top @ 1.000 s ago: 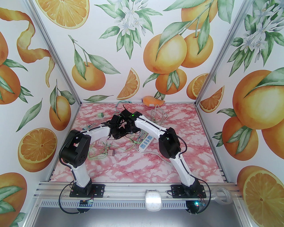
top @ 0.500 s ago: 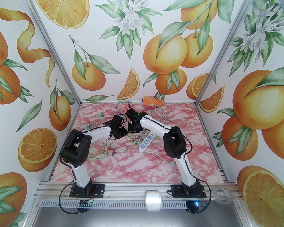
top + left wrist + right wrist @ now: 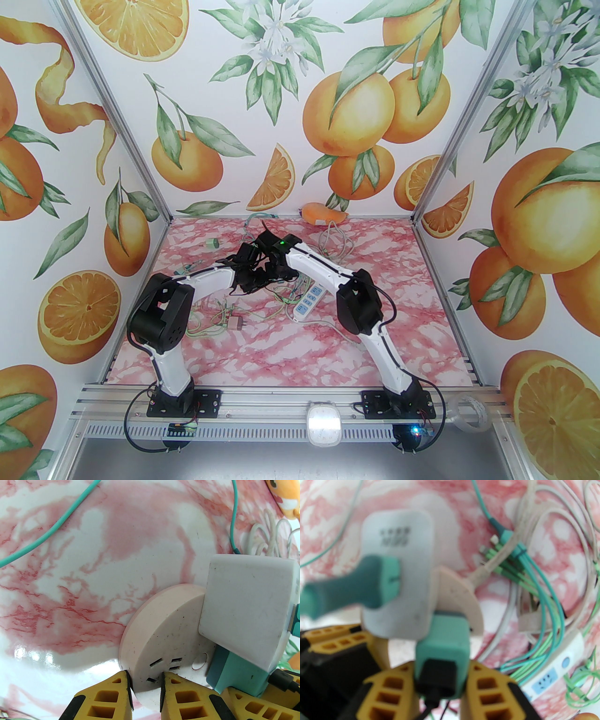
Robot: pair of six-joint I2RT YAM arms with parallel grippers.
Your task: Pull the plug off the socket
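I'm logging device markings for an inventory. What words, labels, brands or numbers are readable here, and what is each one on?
White charger block: two rows of dark print, too blurred to read.
White power strip: blue socket panels and a round button, no legible words.
Round pink socket: no print visible.
Teal plug: no print visible.
Nothing can be quoted.

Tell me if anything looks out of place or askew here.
The round pink socket sits tilted rather than flat, pinched at its rim by the left gripper, and green cables lie tangled across the table.
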